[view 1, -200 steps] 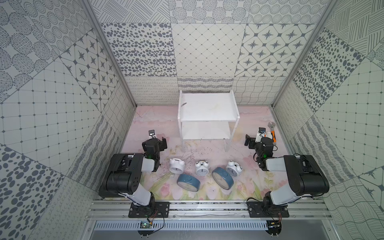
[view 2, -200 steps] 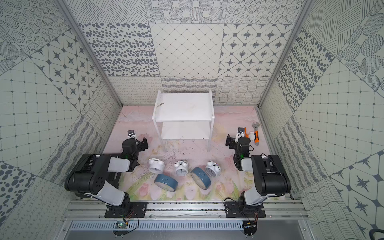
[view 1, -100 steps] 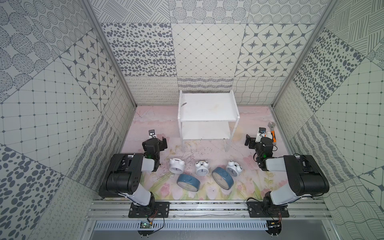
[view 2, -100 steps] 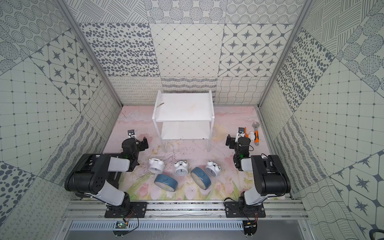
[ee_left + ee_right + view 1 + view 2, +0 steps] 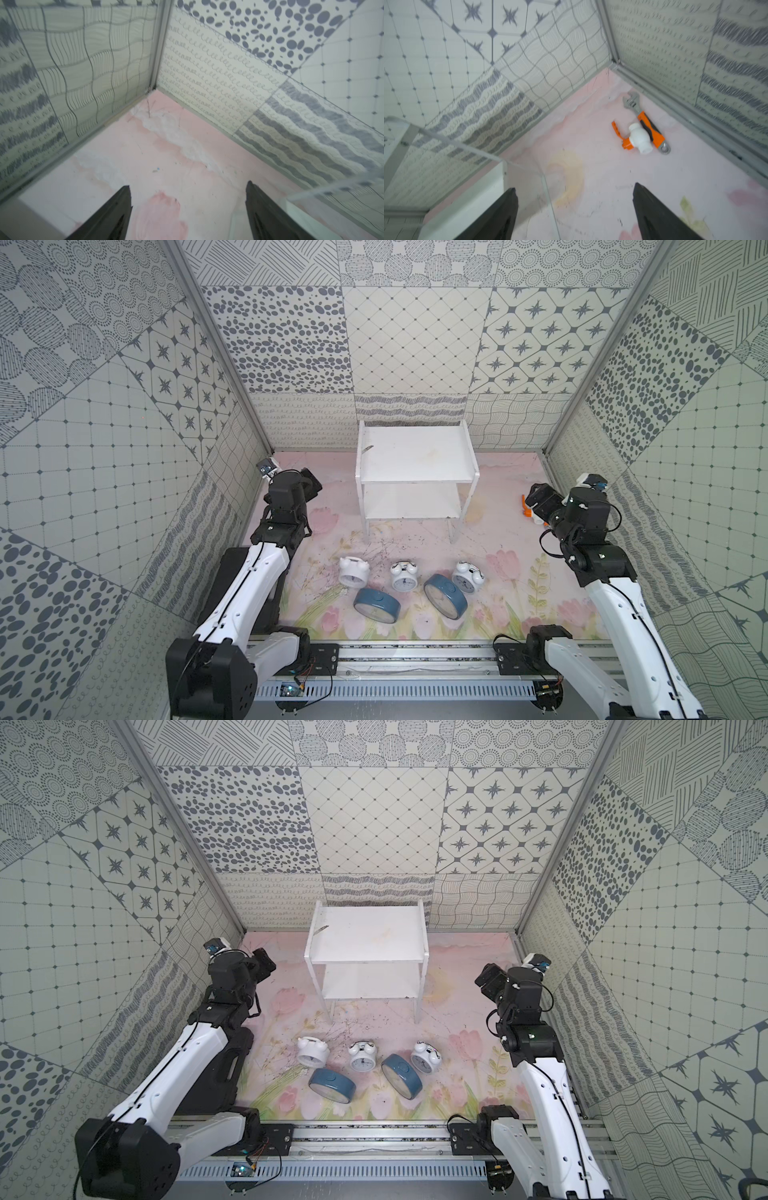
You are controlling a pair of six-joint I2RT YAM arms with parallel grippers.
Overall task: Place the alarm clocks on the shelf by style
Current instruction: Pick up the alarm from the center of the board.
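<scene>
Lying well apart from left gripper [image 5: 188, 187], right gripper [image 5: 574, 188]: alarm clocks [image 5: 404, 583].

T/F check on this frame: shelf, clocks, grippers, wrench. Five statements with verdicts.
1. Both tiers of the shelf are empty. True.
2. Three white clocks and two blue clocks sit on the mat. True.
3. The left gripper holds a white clock. False: it is open and empty.
4. The wrench lies on the shelf. False: it lies on the mat near a wall corner.
5. The right gripper is open, holding nothing. True.
</scene>
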